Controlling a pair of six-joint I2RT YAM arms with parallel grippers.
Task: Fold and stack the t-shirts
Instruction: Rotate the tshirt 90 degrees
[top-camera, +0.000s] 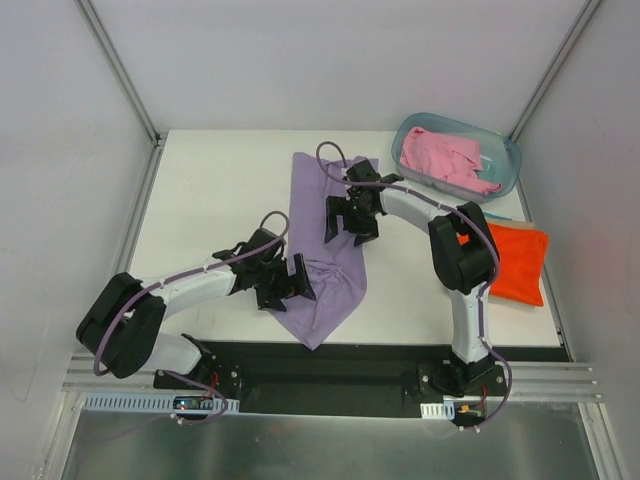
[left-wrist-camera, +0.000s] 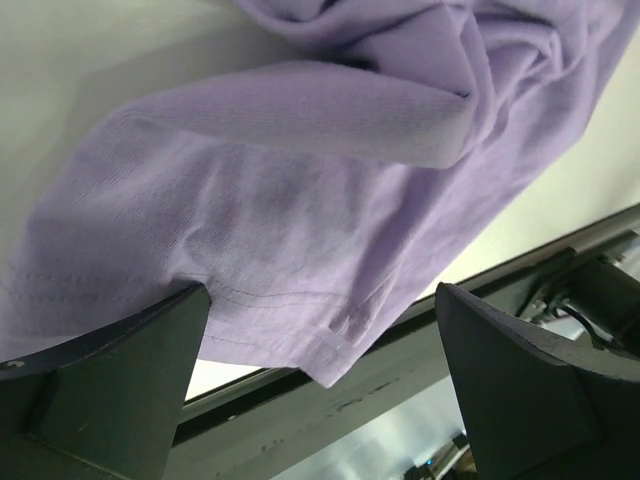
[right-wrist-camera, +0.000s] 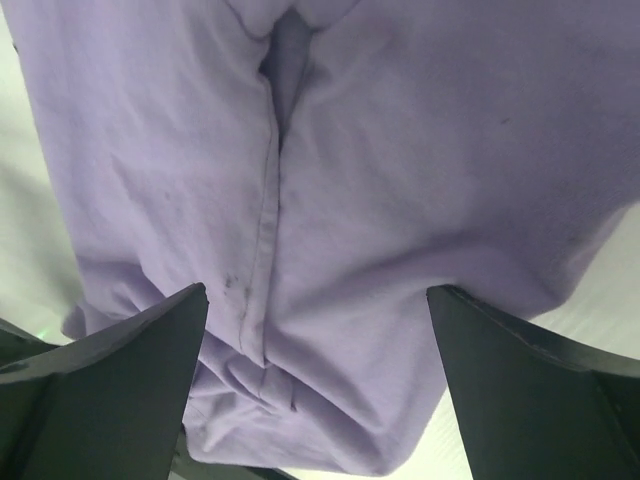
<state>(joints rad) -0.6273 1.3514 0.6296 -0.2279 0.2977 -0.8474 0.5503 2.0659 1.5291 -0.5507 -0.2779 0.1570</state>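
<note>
- Folding the lavender shirt (top-camera: 325, 250) looks to be the step in hand. It lies mid-worktop (top-camera: 220, 190) as a long, rumpled strip running from the far side to the near edge, with one side turned over itself.
- The left pincer (top-camera: 285, 285) hangs released over the near hem, jaws wide and holding nothing. The right pincer (top-camera: 350, 220) is likewise released above the far half, straddling a seam.
- The next move likely calls for straightening and smoothing the rumpled strip, near end first, before any crosswise fold.
- An orange shirt (top-camera: 515, 260) lies folded at the right edge, probably the stack's base. A pink shirt (top-camera: 440, 155) waits in the tub (top-camera: 460, 116), far right.
</note>
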